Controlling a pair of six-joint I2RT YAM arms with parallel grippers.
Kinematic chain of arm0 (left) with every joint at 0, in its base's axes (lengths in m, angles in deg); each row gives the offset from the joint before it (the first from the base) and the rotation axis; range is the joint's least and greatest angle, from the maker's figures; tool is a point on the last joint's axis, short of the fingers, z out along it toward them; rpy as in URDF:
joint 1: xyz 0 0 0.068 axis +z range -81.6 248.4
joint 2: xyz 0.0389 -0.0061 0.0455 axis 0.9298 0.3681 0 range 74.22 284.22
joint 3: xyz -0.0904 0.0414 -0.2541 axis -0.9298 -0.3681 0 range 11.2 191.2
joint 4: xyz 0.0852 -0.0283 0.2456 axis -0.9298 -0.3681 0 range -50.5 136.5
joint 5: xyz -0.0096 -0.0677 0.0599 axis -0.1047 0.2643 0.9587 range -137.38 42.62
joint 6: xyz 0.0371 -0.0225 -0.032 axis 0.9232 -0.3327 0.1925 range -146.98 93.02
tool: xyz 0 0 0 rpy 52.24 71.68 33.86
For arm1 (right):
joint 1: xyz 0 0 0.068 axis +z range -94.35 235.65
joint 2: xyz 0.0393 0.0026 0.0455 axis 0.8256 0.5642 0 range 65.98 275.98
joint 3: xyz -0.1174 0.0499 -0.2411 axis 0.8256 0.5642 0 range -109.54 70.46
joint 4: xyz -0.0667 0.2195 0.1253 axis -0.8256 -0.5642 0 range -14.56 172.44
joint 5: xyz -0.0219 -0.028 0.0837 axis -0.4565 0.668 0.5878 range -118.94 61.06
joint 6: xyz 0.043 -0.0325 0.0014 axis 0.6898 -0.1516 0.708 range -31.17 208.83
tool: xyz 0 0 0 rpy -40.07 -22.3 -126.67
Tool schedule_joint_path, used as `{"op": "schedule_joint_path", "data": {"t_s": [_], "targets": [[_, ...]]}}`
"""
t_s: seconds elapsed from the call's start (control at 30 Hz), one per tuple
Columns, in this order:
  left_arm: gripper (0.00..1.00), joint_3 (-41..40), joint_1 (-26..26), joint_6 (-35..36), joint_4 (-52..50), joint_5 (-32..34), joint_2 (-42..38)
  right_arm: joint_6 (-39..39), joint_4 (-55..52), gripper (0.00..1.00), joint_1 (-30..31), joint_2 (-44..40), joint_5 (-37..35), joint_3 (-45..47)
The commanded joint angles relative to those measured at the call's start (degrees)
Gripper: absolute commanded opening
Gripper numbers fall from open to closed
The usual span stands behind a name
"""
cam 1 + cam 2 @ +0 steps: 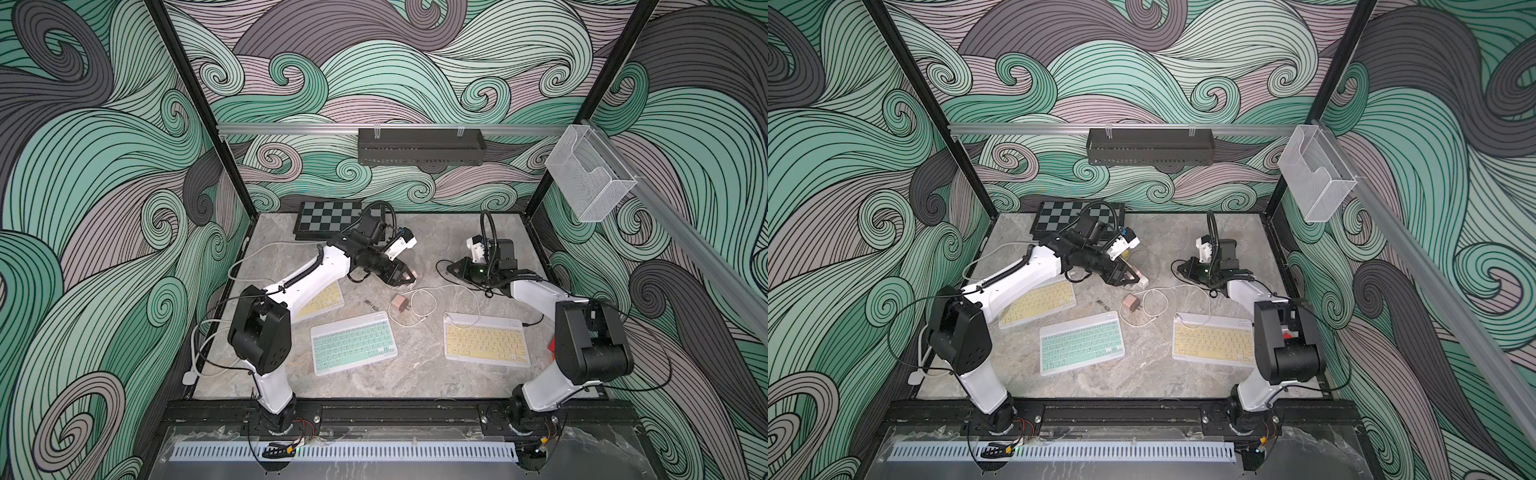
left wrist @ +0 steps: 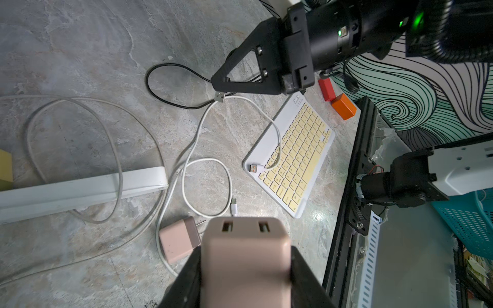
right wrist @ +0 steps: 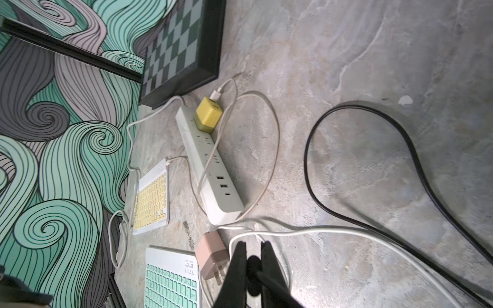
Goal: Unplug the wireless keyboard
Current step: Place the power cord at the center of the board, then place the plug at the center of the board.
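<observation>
my left gripper point(image 2: 244, 266) stands half open, clamped around the pink two-port charger block point(image 2: 245, 240), held up, i judge, to brace it against the pull. my right gripper point(image 3: 253, 244) is all but closed, pinching the thin black cable point(image 3: 306, 162) just behind its silver usb plug point(image 2: 220, 96), which hangs clear of both empty ports. the white wireless keyboard with yellow keys point(image 1: 486, 340) lies at four o'clock on the grey marble table point(image 1: 415, 374); where the cable enters it is too small to make out.
</observation>
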Motion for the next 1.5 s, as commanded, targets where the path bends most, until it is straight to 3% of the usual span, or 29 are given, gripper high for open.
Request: {"op": "schedule_joint_path", "data": {"t_s": [0.0, 0.13, 0.53, 0.73, 0.87, 1.2, 1.47], "targets": [[0.00, -0.1, -0.5, -0.4, 1.5, 0.8, -0.9, -1.5, -3.1, 0.16, 0.0, 1.4, -2.6, -1.7], [0.00, 0.1, -0.7, -0.4, 1.4, 0.9, -0.6, -2.2, -4.9, 0.31, 0.0, 2.7, -3.7, -2.9], [0.00, 0.0, -1.6, -0.3, 1.2, 2.7, 0.5, -1.9, -6.3, 0.40, -0.1, -0.1, -2.2, -4.1], [0.00, 0.0, -4.5, -1.2, 2.1, 8.6, 2.7, -1.1, -8.0, 0.42, -0.1, -5.2, -1.4, -4.9], [0.00, 0.8, -7.4, -0.8, 3.1, 13.0, 5.7, -1.4, -9.8, 0.44, -0.2, -8.4, -4.5, -5.1], [0.00, 14.1, -9.0, 0.1, 5.0, 25.5, 20.6, 0.0, -10.2, 0.47, -0.9, -12.7, -6.6, -2.3], [0.00, 26.6, -9.1, 1.5, 2.9, 30.3, 32.2, -0.3, -10.6, 0.48, -1.6, -14.3, -6.9, -0.4]]}}
